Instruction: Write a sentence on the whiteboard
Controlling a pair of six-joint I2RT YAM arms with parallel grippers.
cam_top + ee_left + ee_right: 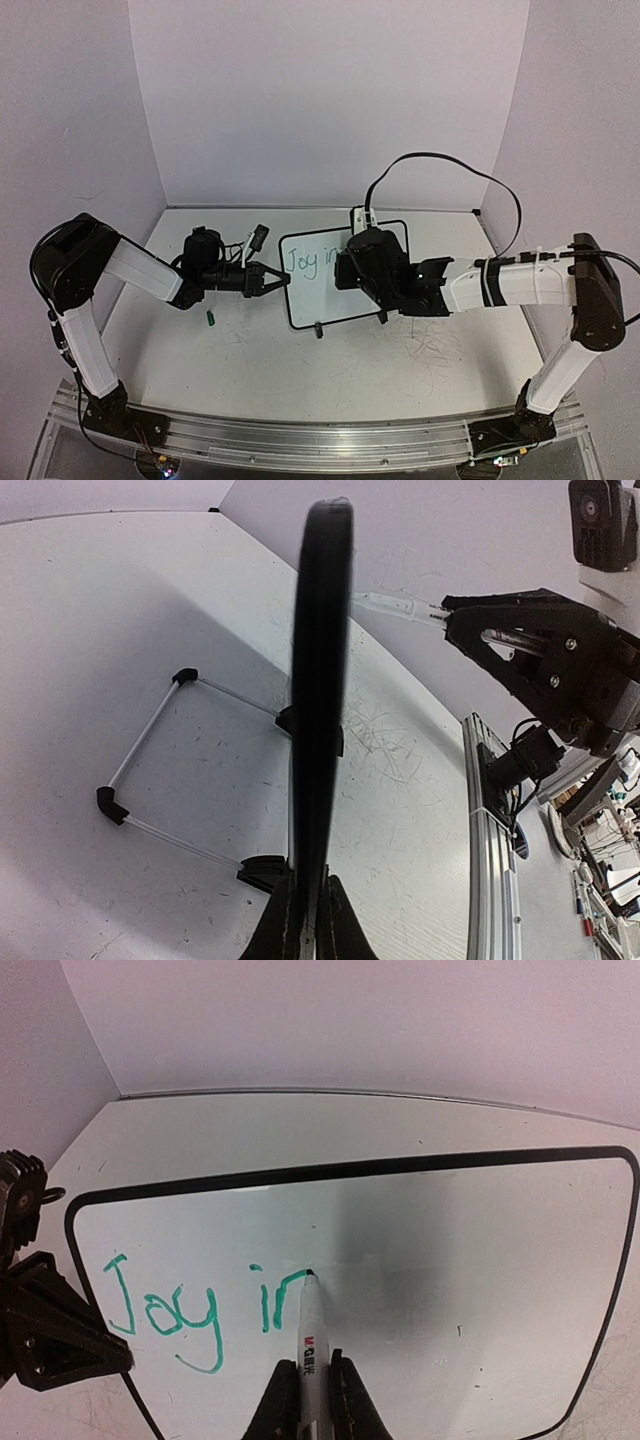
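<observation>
The left gripper (pixel 268 281) is clenched on the left edge of the whiteboard (pixel 325 297). In the left wrist view the board runs edge-on straight up from between its fingers. A small green cap (pixel 211 319) lies on the bench (pixel 250 370) just on the near side of that gripper, apart from the board. The whiteboard stands propped on its clip feet toward the far edge of the bench, about midway along it, two clip feet (pixel 318 329) showing at its lower border. The sentence (pixel 200 1310) is only begun: green letters read "Joy in", and the last letter looks unfinished. The marker (pixel 308 1330) has its tip on the board at the top right of that letter, so the step in hand is most likely writing the "n". The right gripper (pixel 308 1372) grasps the marker's barrel firmly, jaws tight on either side. The next move probably calls for a short downward stroke at light, even pressure, then a lift and a shift to start the next word. The left grip must hold the board firm against that push. Right of the tip and below the line the white face shows no writing as far as the black border (pixel 620 1250). The back wall (pixel 330 100) stands close behind the board, so the right wrist has little room to go farther back.
</observation>
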